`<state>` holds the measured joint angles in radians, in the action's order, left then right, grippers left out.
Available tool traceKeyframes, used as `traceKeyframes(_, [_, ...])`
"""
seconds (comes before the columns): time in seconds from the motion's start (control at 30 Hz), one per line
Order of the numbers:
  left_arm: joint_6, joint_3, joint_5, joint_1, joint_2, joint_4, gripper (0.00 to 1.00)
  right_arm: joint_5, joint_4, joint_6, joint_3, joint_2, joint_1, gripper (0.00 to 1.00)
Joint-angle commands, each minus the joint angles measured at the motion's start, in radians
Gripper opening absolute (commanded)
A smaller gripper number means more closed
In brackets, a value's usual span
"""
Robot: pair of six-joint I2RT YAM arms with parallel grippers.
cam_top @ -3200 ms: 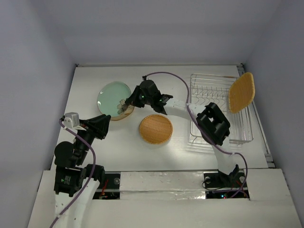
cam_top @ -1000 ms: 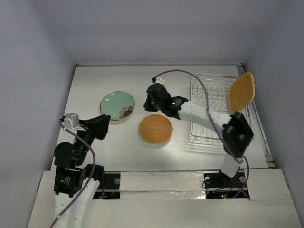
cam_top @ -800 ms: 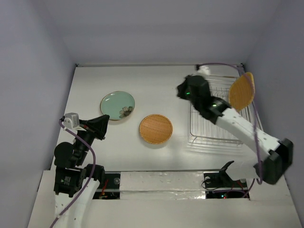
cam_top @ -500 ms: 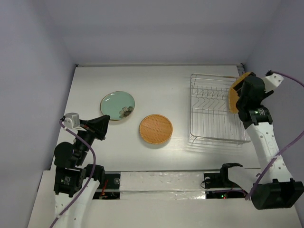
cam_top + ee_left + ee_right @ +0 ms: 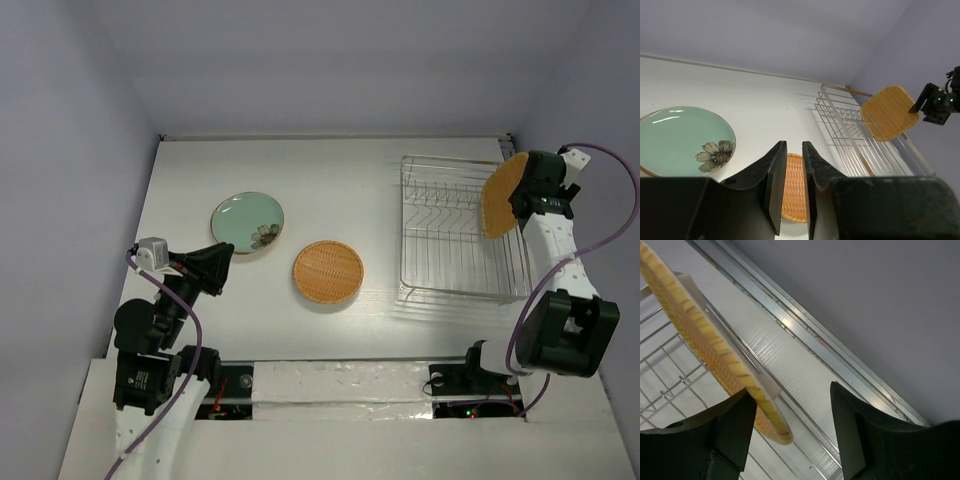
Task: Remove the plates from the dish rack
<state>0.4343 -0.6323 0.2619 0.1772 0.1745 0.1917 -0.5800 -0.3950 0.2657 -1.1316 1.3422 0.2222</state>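
a white desk (image 5: 330,180) boxed in by pale lilac walls. the right fingers (image 5: 790,427) stand spread, straddling the right-hand rim of the orange-tan rounded-square woven plate (image 5: 705,350), which leans upright at the far right end of the silver wire dish rack (image 5: 450,230); contact is unclear, nothing gripped yet. next, i judge: close on the rim and lift clear. the left fingers (image 5: 790,185) are nearly closed on nothing, with the orange round woven plate (image 5: 792,187) and the mint-green floral plate (image 5: 685,140) lying on the desk beyond them.

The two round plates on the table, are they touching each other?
Apart. The top view shows bare table between the green plate and the woven orange plate.
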Motion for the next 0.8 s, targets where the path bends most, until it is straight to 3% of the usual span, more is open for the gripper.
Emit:
traceKeyframes(0.0, [-0.011,-0.007,0.017,0.004,-0.003,-0.046,0.17,0.034,0.042,-0.088,-0.062,0.017,0.032,0.64])
traceKeyframes(0.17, [-0.009,-0.007,0.023,0.004,-0.001,-0.048,0.17,0.080,0.054,-0.128,-0.082,0.084,0.032,0.54])
traceKeyframes(0.5, [-0.008,-0.006,0.020,0.004,-0.004,-0.049,0.18,0.147,0.032,-0.175,-0.125,0.043,0.032,0.00])
traceKeyframes(0.77, [-0.005,-0.004,0.019,0.004,-0.009,-0.051,0.18,0.149,-0.034,-0.252,-0.180,-0.014,-0.012,0.00])
